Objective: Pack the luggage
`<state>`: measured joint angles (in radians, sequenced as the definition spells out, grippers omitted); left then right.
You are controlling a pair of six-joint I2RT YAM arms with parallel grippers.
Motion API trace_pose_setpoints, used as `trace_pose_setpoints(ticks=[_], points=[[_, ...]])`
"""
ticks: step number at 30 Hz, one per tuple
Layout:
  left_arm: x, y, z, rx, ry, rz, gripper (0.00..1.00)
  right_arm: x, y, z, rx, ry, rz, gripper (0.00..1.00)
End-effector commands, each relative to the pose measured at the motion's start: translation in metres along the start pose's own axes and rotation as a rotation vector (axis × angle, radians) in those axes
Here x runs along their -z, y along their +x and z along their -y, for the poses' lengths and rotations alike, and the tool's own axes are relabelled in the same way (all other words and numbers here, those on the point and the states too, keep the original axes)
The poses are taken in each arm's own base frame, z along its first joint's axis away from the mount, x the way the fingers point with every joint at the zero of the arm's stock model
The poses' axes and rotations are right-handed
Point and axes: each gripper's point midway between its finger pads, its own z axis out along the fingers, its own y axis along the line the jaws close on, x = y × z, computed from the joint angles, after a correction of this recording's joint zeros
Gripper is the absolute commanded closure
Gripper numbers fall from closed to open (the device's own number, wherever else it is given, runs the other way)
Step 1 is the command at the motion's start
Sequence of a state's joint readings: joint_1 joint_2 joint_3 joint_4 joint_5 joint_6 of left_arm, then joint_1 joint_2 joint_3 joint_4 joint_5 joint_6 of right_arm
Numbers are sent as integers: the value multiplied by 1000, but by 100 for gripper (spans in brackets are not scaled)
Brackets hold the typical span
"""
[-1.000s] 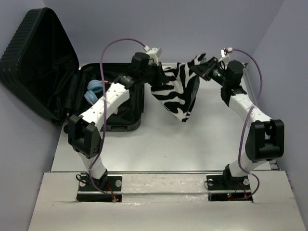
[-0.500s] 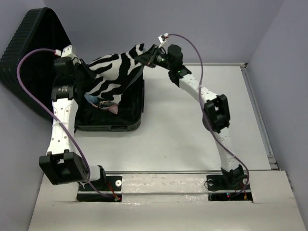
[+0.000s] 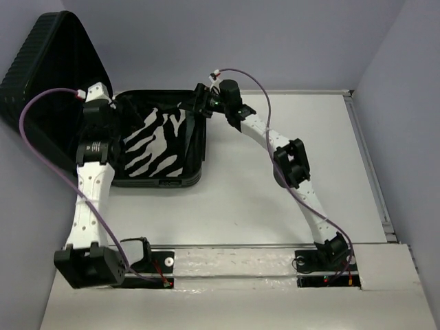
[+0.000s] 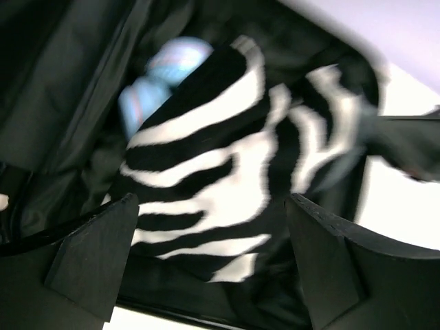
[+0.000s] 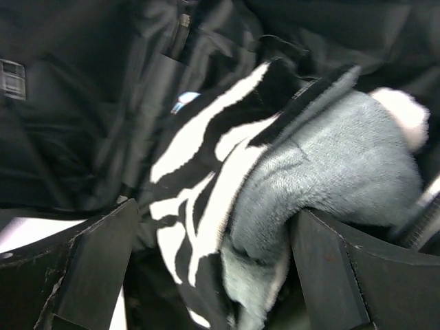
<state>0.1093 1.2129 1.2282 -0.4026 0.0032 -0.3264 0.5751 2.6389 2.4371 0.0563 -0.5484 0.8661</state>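
The luggage [image 3: 162, 181] lies open at the table's back left, its ribbed lid [image 3: 48, 75] leaning on the left wall. A zebra-striped fabric piece [image 3: 155, 143] lies spread inside the base. My left gripper [image 3: 115, 111] hovers over the base's left side, open, the zebra fabric [image 4: 220, 172] lying loose below its jaws [image 4: 212, 206]. A light blue item [image 4: 159, 75] peeks out beside the fabric. My right gripper [image 3: 197, 103] is at the base's back right corner, open [image 5: 214, 210], with the fabric's grey fleece underside [image 5: 323, 172] bunched against one finger [image 5: 340, 275].
The white table [image 3: 289, 172] stretches right of the luggage. Purple walls close in the back and both sides. The black lining [image 5: 69, 103] and straps fill the base. Both arms reach over the luggage, the right arm crossing the table's middle.
Both arms carried the zebra fabric leftward from mid-table over the luggage, lowered it into the base, and both grippers opened, letting it go.
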Motion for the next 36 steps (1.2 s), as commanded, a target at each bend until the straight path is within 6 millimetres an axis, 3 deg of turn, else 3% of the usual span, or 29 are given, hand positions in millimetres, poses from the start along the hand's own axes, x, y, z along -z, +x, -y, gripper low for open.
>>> trace_pose_setpoints(ticks=[1,2,5,7,8,9,13,14,15,17,18,20,23,26,30,36], points=[[89,-62,29,-5,69,271,1,20,-14,-35,159,62,-1,6],[110,-68,24,11,64,330,1,21,-13,-43,180,71,-4,6],[133,-64,-14,30,-93,398,1,37,-23,-62,306,176,14,0],[135,-50,-43,18,-217,400,1,58,-41,-59,388,301,58,0],[148,-50,-61,35,-297,450,1,66,-46,-58,401,340,71,0],[145,-39,-73,29,-343,441,1,76,-55,-51,438,412,102,0],[156,-23,-107,44,-499,481,1,108,-58,-47,495,521,118,0],[162,-23,-116,58,-549,506,1,113,-57,-49,498,522,120,1],[162,-20,-122,67,-584,512,1,127,-48,-51,494,524,105,9],[167,-20,-131,113,-645,543,1,136,-44,-63,513,469,133,21],[174,-24,-141,149,-703,609,2,153,-28,-63,504,461,113,26],[181,-37,-146,159,-751,700,3,161,-18,-79,519,376,119,25],[179,-50,-151,129,-841,701,3,178,10,-78,511,330,81,19],[155,-73,-148,54,-908,655,4,185,34,-62,490,330,37,11],[155,-102,-148,32,-986,658,6,185,65,-41,464,320,-53,8],[129,-115,-151,-48,-1069,605,12,180,83,-31,435,270,-81,6]])
